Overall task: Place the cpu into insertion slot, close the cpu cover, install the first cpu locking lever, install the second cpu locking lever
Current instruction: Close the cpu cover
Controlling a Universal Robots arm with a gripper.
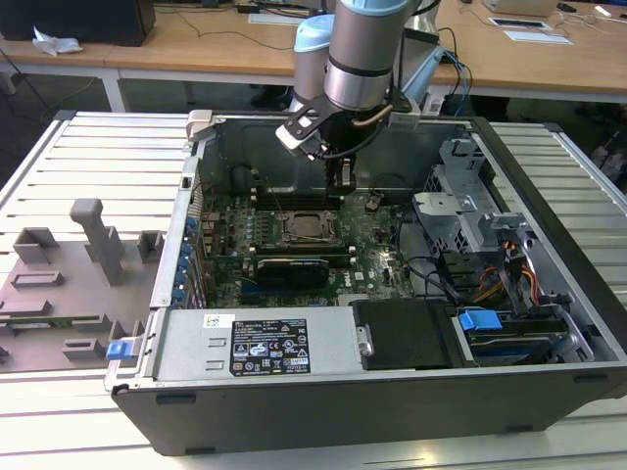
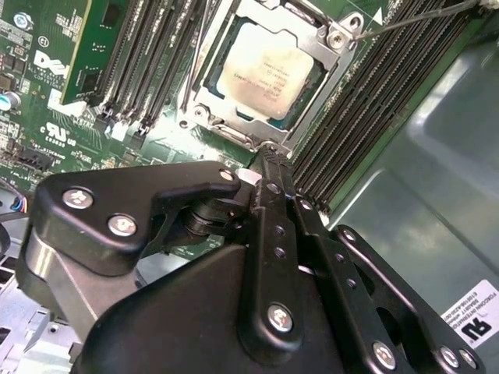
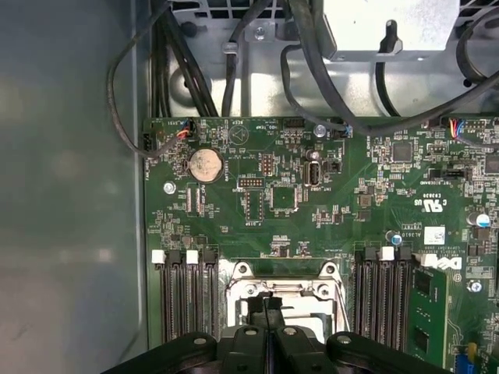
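over the rear half of the open computer case (image 1: pixel 323 401), the tool (image 1: pixel 343 181) hangs from the arm (image 1: pixel 362 49) with its fingers pointing down, just behind the insertion slot (image 1: pixel 304 227) as the exterior view shows it. in both wrist views the two black fingers are pressed together, and nothing can be seen between them. the second wrist view puts the tool's tip (image 2: pixel 269 160) at the edge of the socket's silver rim; whether it touches the metal i cannot tell. that same view gives the clearest look at the cpu (image 2: pixel 265 68): its pale top sits inside the slot, with the cpu cover (image 2: pixel 204 97) lying flat around it and the chip showing through the square opening. a thin wire lever (image 2: pixel 405 22) runs off from one corner of the socket across the long black memory slots (image 2: pixel 366 101). the first wrist view looks past the closed fingertips (image 3: pixel 269 304) and shows the socket's rim (image 3: pixel 281 282), the green circuit board (image 3: pixel 312 210) beyond it, a round coin cell (image 3: pixel 206 165) and dark cables (image 3: pixel 312 70) at the case wall. the exterior view adds the slatted bench (image 1: pixel 88 137) under the case, with grey fixtures (image 1: pixel 98 240) standing at the exterior view's left.
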